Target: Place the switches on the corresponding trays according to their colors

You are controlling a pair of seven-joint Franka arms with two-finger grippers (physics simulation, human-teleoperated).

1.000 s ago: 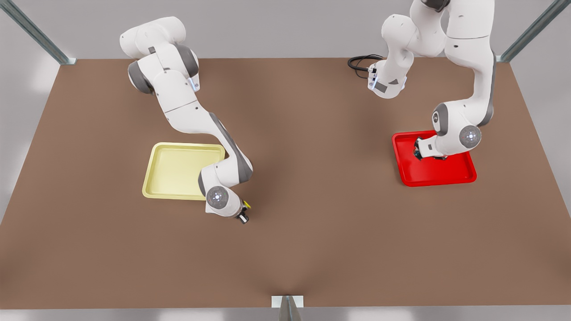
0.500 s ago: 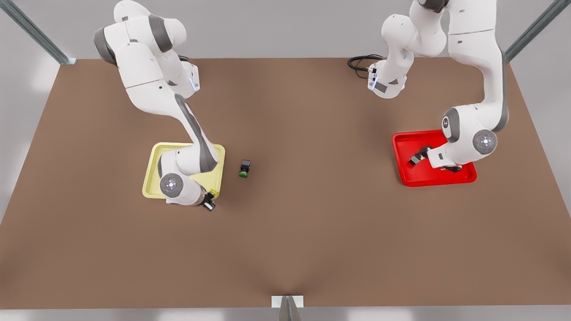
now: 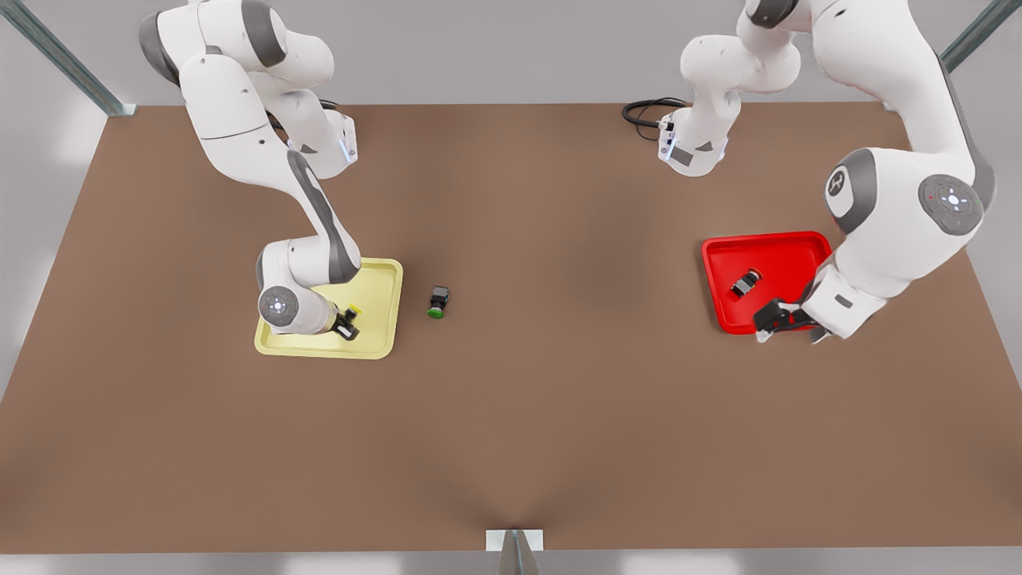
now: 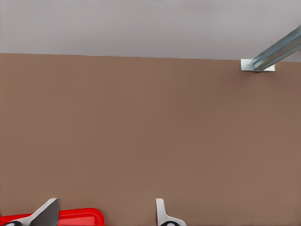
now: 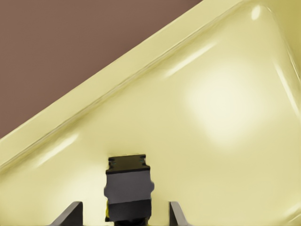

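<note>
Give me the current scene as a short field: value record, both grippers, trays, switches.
left gripper: fingers open, at the red tray near edge
right gripper: over the yellow tray, open around the yellow switch
red tray: holds a switch, lying free; cap colour cannot be told
green-capped switch: on the table, beside the yellow tray
left to do: draw the right hand away from the yellow switch

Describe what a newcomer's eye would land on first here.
Two bright trays stand out: the yellow tray at the front view's left, with the right hand over it at a yellow switch, and the red tray at the right, holding a small switch, the open left hand at its near edge. A green-capped switch lies on the table between them.
</note>
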